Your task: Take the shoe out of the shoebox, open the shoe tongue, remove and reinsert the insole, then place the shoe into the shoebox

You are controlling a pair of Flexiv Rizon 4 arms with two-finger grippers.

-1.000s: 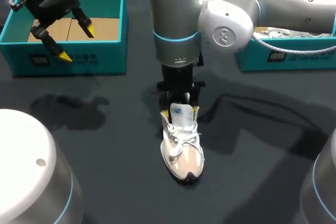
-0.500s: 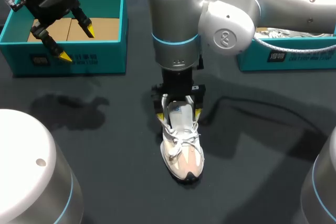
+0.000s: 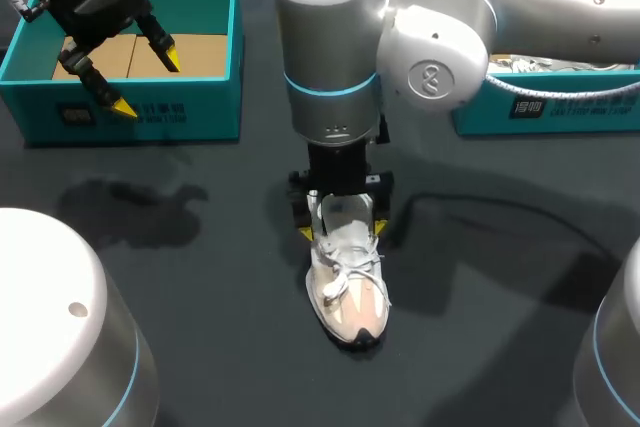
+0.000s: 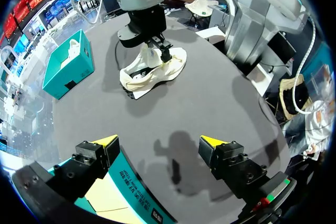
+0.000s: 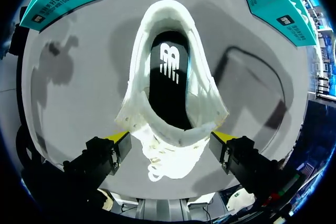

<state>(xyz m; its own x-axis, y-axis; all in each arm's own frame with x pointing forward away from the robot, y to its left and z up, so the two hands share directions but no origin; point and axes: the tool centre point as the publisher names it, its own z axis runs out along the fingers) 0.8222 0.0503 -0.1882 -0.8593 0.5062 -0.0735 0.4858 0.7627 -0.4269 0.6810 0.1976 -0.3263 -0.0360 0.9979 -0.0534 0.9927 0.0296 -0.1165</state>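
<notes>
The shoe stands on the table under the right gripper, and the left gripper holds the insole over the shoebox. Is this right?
Not quite. The left gripper holds nothing: the left wrist view shows it open and empty over the shoebox.

The shoe stands on the desk near its middle, toe toward our side, outside both boxes. Our right hand is directly over its tongue and laces. A shoebox sits at the far left, with our left hand above its near wall (whether they touch, we cannot tell). Another box sits at the far right, well apart from the shoe.
</notes>
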